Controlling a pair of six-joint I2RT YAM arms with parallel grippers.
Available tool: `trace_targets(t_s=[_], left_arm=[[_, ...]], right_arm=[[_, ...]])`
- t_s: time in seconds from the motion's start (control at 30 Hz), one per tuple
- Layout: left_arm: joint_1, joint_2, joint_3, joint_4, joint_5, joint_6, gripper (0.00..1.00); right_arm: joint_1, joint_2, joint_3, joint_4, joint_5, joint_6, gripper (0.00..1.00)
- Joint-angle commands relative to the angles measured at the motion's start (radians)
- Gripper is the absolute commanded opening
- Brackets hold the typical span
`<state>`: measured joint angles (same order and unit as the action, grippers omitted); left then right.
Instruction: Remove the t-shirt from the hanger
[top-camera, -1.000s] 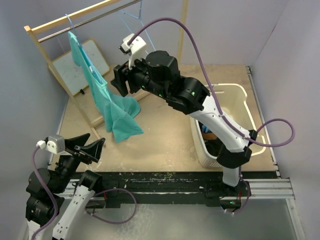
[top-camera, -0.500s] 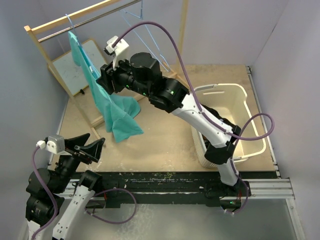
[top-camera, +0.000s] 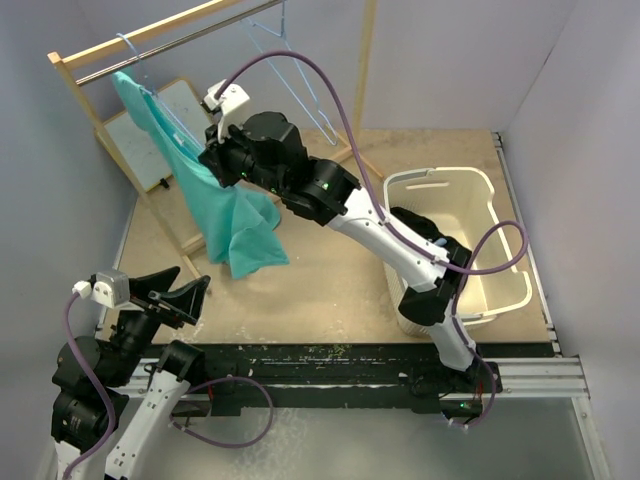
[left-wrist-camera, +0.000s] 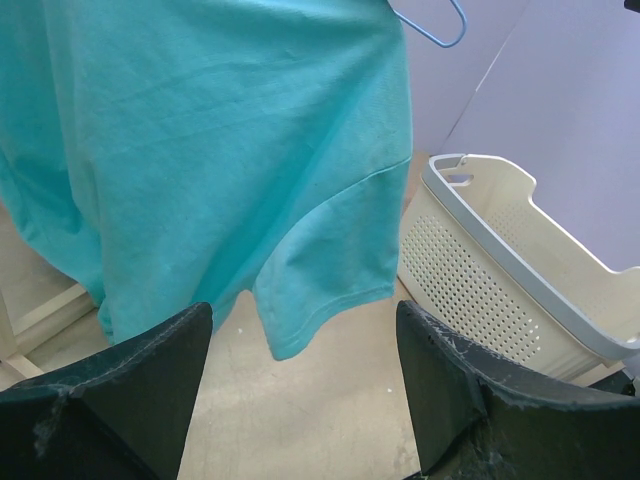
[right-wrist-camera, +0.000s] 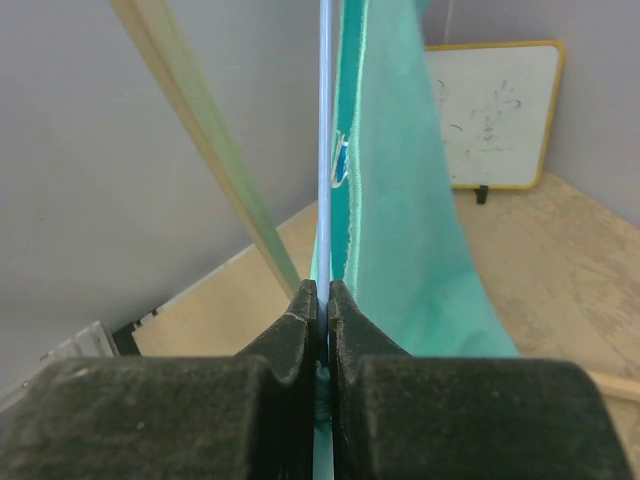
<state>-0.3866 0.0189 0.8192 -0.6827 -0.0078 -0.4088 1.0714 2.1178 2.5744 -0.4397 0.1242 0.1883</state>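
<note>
**Teal t-shirt (top-camera: 215, 200) on the hanger (right-wrist-camera: 325, 150); right fingers (right-wrist-camera: 300, 335) clamped on the wire**

From my remote station I report as follows.

1. Task item. The t-shirt hangs in the upper left of the top view. Its shoulder end sits high near the wooden rail (top-camera: 150, 40) and its hem reaches down toward the centre left of the frame. The garment is on the hanger, and the hanger's hook is over the rail at the far upper left. I cannot tell whether the hem touches the desk (top-camera: 330, 270).

2. Right arm. It reaches from the lower right across to the upper left and ends at the shirt's right edge. In the right wrist view the fingers are clenched on the hanger's thin pale wire, which runs straight up the middle of the frame. The teal cloth lies just to the right of the wire. I cannot tell whether any cloth is pinched along with it.

3. Left arm. It sits in the lower left of the top view, well apart from the shirt. The left fingers (top-camera: 185, 292) are spread wide and grasp nothing. The left wrist view looks between them at the shirt's lower panel.

4. Surroundings. A whiteboard (top-camera: 150, 135) leans behind the shirt in the upper left. A cream perforated basket (top-camera: 500, 200) stands at centre right. Spare blue wire hangers (top-camera: 290, 60) hang at top centre.
</note>
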Motion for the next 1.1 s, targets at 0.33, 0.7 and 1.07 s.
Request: trace_targets(t_s=[0.33,0.7,1.07], left_arm=[[0.003,0.011,0.010,0.034,0.050,0.010,1.00],[0.003,0.023,0.019,0.060,0.097,0.047,0.99],[0.003,0.235,0.252,0.231,0.274,0.201,0.99]], right_arm=[[-0.003,-0.197,-0.024,0.173,0.230,-0.129,0.00],[-0.018,-0.394,-0.248,0.036,0.184,-0.044,0.00],[-0.018,-0.866,-0.817,-0.103,-0.147,0.072,0.00]])
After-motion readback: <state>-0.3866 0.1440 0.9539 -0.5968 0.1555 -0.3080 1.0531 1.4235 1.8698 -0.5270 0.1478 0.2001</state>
